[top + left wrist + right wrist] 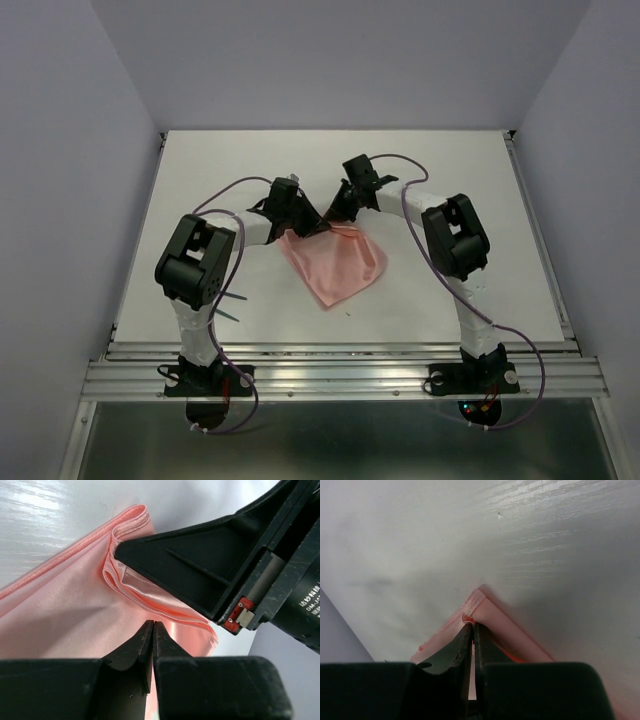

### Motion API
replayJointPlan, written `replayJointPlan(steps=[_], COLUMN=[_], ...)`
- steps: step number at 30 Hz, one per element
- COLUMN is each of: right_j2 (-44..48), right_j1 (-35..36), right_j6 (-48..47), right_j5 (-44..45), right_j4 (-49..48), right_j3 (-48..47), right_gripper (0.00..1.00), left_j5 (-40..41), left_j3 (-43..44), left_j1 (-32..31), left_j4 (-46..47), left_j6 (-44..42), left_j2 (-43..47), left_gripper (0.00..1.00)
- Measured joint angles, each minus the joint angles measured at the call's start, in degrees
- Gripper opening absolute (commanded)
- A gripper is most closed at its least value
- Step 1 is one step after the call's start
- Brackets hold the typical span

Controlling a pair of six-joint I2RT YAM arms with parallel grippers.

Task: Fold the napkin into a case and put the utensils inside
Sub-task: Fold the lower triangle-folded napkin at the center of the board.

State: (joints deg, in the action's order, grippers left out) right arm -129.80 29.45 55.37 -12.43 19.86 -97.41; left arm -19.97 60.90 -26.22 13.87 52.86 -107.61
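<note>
White table, salmon-pink napkin pinched by one claw

The creased napkin lies folded at the table's centre. The left gripper is shut and empty just over it, and the right gripper is clamped on the layered one o'clock corner, with jaws shut on fabric. Thin teal utensils lie at eight o'clock, beside the left arm.

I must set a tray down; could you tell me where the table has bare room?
Free: the far strip of the table along the back wall, and its right side beyond the right arm. Crowded: the centre, where the right gripper pinches the napkin and the left gripper is just over it, and near left, by the utensils.
</note>
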Motion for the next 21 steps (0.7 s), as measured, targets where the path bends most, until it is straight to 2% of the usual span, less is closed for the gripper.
replayJointPlan(steps=[1,4,15,21], right_j2=[-0.04,-0.11,-0.52,-0.79], right_j1=[0.00,0.00,0.00,0.00], right_j6=[0.13,0.37,0.37,0.35], right_j5=[-0.11,-0.44,-1.60,-2.45], right_j4=[-0.07,-0.37,-1.46,-2.14], right_j3=[0.04,0.22,0.50,0.50], right_gripper=[0.04,0.03,0.04,0.04], left_j5=[0.00,0.09,2.34,2.32], left_j3=[0.00,0.00,-0.02,0.00], left_j1=[0.09,0.48,4.63,4.57], left_j4=[0.00,0.13,3.96,4.85], left_j6=[0.07,0.15,0.26,0.35], left_j2=[-0.20,-0.33,-1.01,-4.02], left_gripper=[0.14,0.12,0.11,0.08])
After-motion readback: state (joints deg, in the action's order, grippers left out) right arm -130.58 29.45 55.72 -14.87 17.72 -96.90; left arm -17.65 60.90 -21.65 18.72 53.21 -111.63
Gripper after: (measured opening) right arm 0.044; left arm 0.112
